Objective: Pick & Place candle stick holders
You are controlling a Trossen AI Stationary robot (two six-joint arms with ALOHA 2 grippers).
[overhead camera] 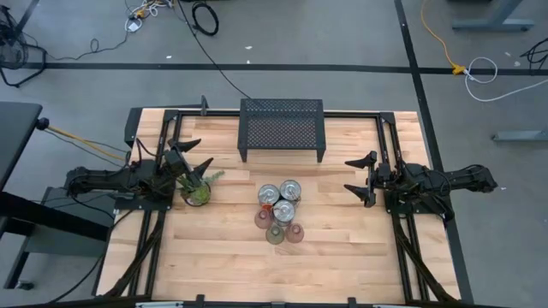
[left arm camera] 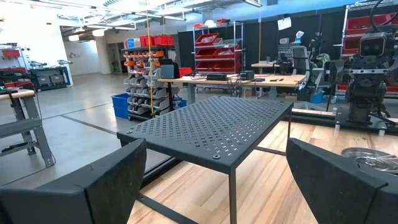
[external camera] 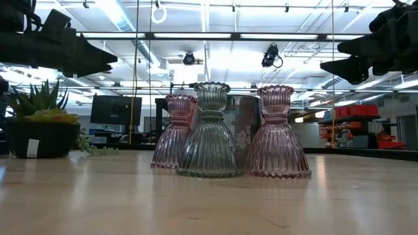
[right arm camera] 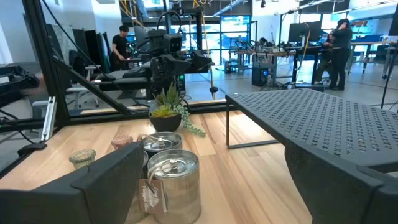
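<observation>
Three silver tins and three tinted glass candle stick holders stand bunched together on their bases at the table's middle. The low view shows two pink glass holders and an olive one, with a tin behind them. My left gripper is open and empty, raised at the left side above the plant. My right gripper is open and empty, raised at the right side. It faces the tins and the glass holders.
A black mesh stand stands at the far middle and also shows in the left wrist view. A small spiky potted plant sits by the left gripper. Bare wood lies toward the near edge. People stand in the room beyond.
</observation>
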